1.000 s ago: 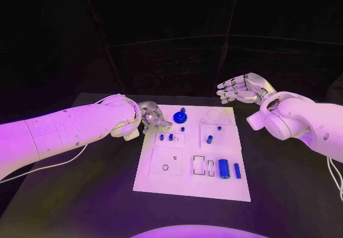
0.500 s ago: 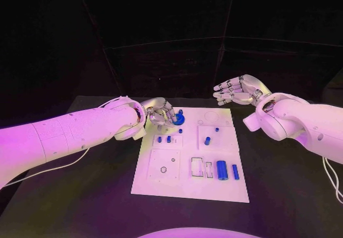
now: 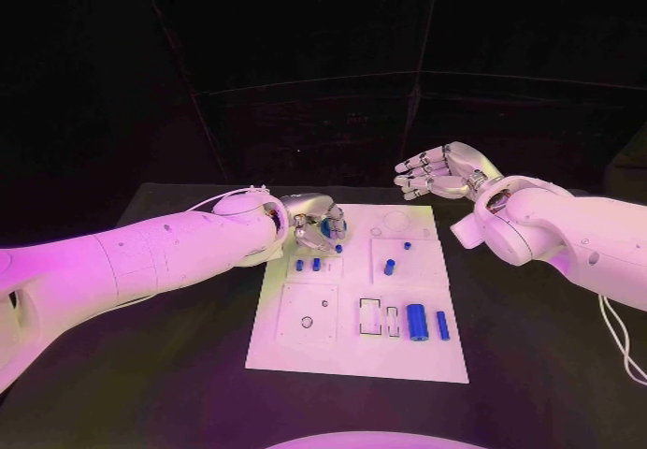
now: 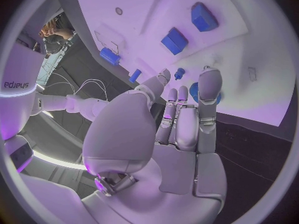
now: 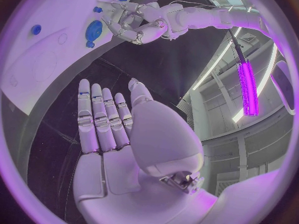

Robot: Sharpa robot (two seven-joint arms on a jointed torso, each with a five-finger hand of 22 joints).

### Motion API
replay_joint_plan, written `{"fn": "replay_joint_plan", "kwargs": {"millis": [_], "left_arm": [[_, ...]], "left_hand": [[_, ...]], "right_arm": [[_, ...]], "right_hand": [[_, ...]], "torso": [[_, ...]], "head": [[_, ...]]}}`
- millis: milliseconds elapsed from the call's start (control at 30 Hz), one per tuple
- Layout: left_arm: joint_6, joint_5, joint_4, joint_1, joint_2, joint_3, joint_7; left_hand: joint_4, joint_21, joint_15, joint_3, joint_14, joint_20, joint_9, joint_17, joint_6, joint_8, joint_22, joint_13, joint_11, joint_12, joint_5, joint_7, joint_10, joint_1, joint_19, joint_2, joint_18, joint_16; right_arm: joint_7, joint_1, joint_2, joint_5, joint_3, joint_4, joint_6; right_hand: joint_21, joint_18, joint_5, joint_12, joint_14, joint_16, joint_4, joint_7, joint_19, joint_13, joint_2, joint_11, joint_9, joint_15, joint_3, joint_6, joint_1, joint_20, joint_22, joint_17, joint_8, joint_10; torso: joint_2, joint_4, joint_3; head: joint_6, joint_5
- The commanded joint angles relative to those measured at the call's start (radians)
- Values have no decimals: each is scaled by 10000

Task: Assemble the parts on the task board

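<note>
The white task board (image 3: 353, 351) lies in the middle of the table. My left hand (image 3: 313, 224) hovers over its far left corner, fingers stretched toward the round blue part (image 4: 193, 91), which lies just past the fingertips (image 4: 209, 79); nothing is in its grasp. From the right wrist view the round blue part (image 5: 94, 30) lies beside the left hand (image 5: 127, 21). My right hand (image 3: 438, 170) is raised beyond the board's far edge, open and empty. Two small blue pegs (image 3: 308, 265), a blue piece (image 3: 388, 267), a thick blue cylinder (image 3: 418, 321) and a thin blue bar (image 3: 441, 325) lie on the board.
The black table (image 3: 539, 337) surrounds the board, with bare room on both sides. A white cable (image 3: 623, 341) hangs from my right arm at the right edge. Empty rectangular slots (image 3: 369, 315) sit beside the thick cylinder.
My left hand has moved from the board's left edge to over the round blue part. My right hand has drifted slightly left, still raised and empty.
</note>
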Motion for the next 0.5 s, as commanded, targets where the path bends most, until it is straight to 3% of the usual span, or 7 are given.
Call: {"fn": "replay_joint_plan", "kwargs": {"millis": [33,100,500], "left_arm": [[109,-1294,-138,6,129,0,252],[119,-1461,-226,5,215,0,238],[401,-2074,-532,2,645,4,-191]], "left_hand": [[51,142,-3,-234,105,-3,-3,80,95,-113,152,-86,1,-66,-34,-5,73,-248,102,-98,-141,70],[42,151,-12,-321,127,-12,-1,80,104,-179,160,-132,-6,-113,-36,-17,58,-247,127,-100,-142,79],[-174,796,-73,-102,309,-74,8,305,385,-432,862,-382,-62,-304,-27,-118,274,219,447,399,-268,262]], "right_arm": [[117,22,18,-42,7,-6,36],[117,22,24,-42,7,-5,34],[124,22,69,-46,7,2,42]], "right_hand": [[-36,16,60,-48,-60,-41,-50,421,30,-12,-13,23,0,-5,10,-74,5,19,-15,-13,-40,-68],[-36,16,60,-48,-61,-41,-50,421,30,-12,-13,23,0,-5,10,-74,5,19,-15,-13,-40,-68],[-40,17,71,-48,-63,-40,-54,422,30,-12,-6,23,0,-5,20,-73,3,19,-19,-13,-39,-69]], "torso": [[0,-6,5],[3,-16,8],[3,-9,-3]], "head": [[-12,-15],[-6,-19],[-11,-58]]}}
